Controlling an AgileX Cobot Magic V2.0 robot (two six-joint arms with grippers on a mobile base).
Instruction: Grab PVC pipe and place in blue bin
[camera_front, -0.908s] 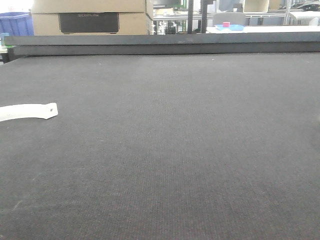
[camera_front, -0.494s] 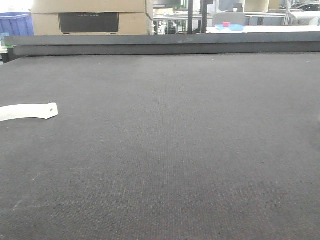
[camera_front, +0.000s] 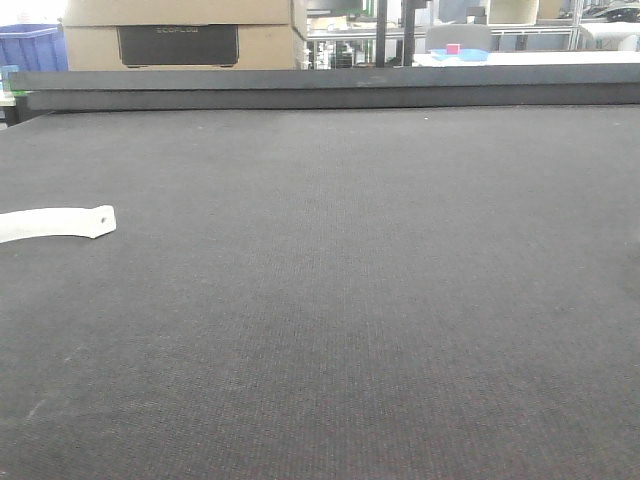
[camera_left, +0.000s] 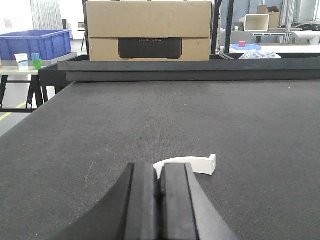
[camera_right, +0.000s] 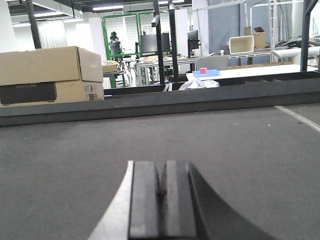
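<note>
PVC pipe, which I'm taking to be the white curved piece with a small hole at one end (it's looking more like a bent strip than a tube), is lying flat on the black table, over toward the robot's left side. Nothing is gripping it.

Left gripper is sitting low over the table right behind the piece, with its jaws pressed together and clenched on nothing. The near end of the piece is showing just past the fingertips, and I can't tell if they're touching it. Right gripper is likewise clamped closed and empty, pointing across bare table with no task item ahead of it.

Blue bin is standing off the table on a side stand at the far left, well apart from the pipe. A cardboard box is sitting behind the table's raised back rail.

Progress: I'm judging nothing done yet, with no grasp, no lift and the pipe not in the bin. The whole job is remaining: opening the jaws, closing on the piece, carrying it far left and dropping it in the bin. The left arm is looking like the nearer one for the pick.
</note>
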